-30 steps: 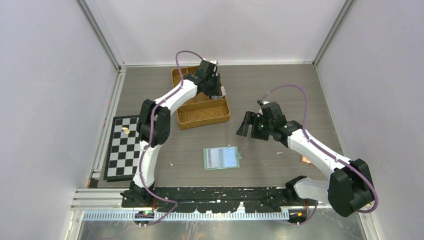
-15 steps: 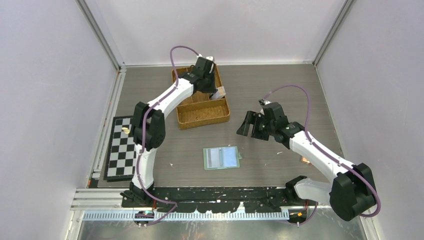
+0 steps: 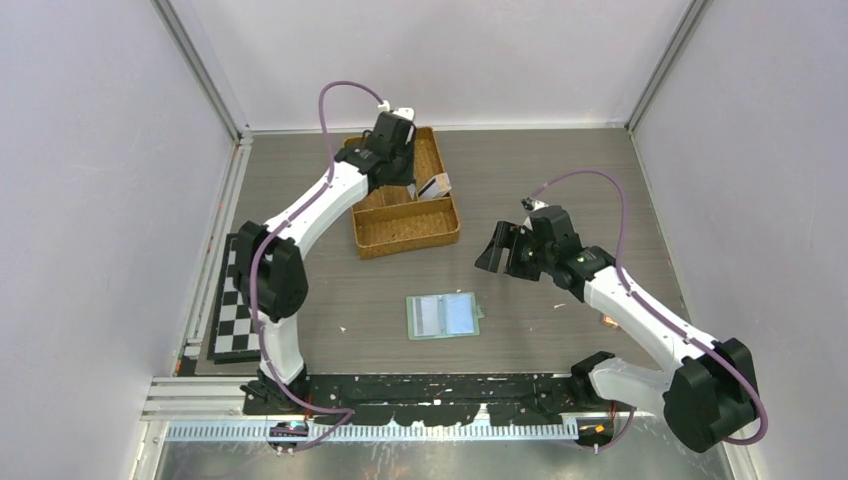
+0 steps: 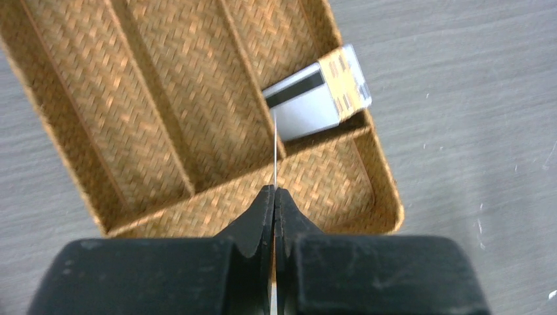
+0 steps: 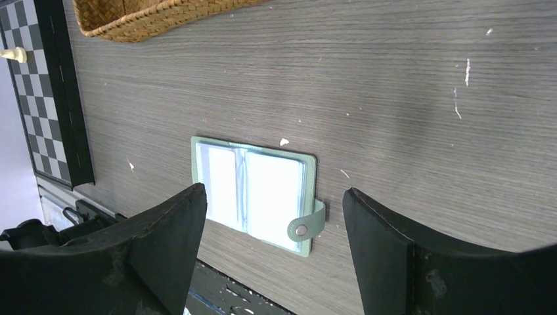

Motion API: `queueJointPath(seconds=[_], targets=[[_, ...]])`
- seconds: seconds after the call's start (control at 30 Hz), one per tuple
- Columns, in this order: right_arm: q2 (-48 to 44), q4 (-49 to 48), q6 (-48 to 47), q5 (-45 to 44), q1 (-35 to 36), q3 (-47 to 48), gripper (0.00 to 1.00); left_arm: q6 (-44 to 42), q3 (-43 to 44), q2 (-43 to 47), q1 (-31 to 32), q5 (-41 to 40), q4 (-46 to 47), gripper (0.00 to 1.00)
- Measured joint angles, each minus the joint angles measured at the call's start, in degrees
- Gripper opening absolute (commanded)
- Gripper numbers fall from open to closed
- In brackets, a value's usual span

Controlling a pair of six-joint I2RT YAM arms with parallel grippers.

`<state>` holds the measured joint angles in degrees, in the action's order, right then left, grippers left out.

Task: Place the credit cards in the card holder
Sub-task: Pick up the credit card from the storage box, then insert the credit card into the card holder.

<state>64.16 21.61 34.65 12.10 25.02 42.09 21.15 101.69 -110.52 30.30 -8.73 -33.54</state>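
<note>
My left gripper [image 4: 274, 190] is shut on a thin credit card [image 4: 274, 151], seen edge-on as a pale line above the woven tray [image 4: 387, 197]. A second credit card [image 4: 315, 102], silvery-grey with a dark stripe and a tan end, leans on the tray's right rim [image 3: 433, 187]. In the top view the left gripper [image 3: 398, 172] hovers over the tray's far half. The green card holder [image 3: 443, 315] lies open and flat on the table, its snap tab to the right [image 5: 253, 193]. The right gripper [image 5: 274, 193] is open and empty above and right of it [image 3: 497, 250].
The brown woven divided tray [image 3: 405, 235] sits at the back centre. A chessboard [image 3: 235, 310] lies at the left edge, a small pale piece [image 5: 13, 56] on it. Grey walls and metal rails enclose the table.
The left gripper closed on a card in the tray and drew back to the left, lifting it. The second card stays leaning on the rim. The right arm has barely shifted.
</note>
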Motion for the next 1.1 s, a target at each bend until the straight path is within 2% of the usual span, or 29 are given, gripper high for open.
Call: queueJointPath(seconds=[0.1,0.23,0.37,0.63,0.8,0.97,1.07,1.1], targets=[[-2.05,1.14,-0.96,-0.13,0.0,0.02,0.82,-1.25,-5.03,4.68,0.0,1.29,0.5,0.0],[-4.76,2.67,-3.87,1.4,0.0,1.57,0.82,-3.43,-12.57,12.85,-0.04,8.37,0.79,0.0],[-5.68,2.71,-6.49,7.56,-0.02,4.61,0.82,-6.34,-17.9,19.47,-0.04,19.96,0.72,0.0],[-5.27,-0.79,-6.91,23.93,0.79,6.4,0.81,-11.04,-25.49,23.98,-0.04,47.17,-1.05,0.0],[-3.98,-0.98,-6.88,28.48,2.67,6.54,0.75,-11.15,-30.29,26.08,-0.04,59.08,-1.07,0.0],[-2.49,-0.98,-6.86,29.46,5.22,6.54,0.68,-11.17,-31.74,27.45,-0.04,65.29,-0.98,0.0],[-0.87,-1.05,-6.51,29.44,6.56,6.54,0.61,-11.17,-32.2,27.71,-0.04,67.34,-0.92,0.0],[-0.24,-1.16,-6.25,29.44,6.97,6.54,0.55,-11.17,-32.33,27.74,-0.04,67.71,-0.94,0.0]])
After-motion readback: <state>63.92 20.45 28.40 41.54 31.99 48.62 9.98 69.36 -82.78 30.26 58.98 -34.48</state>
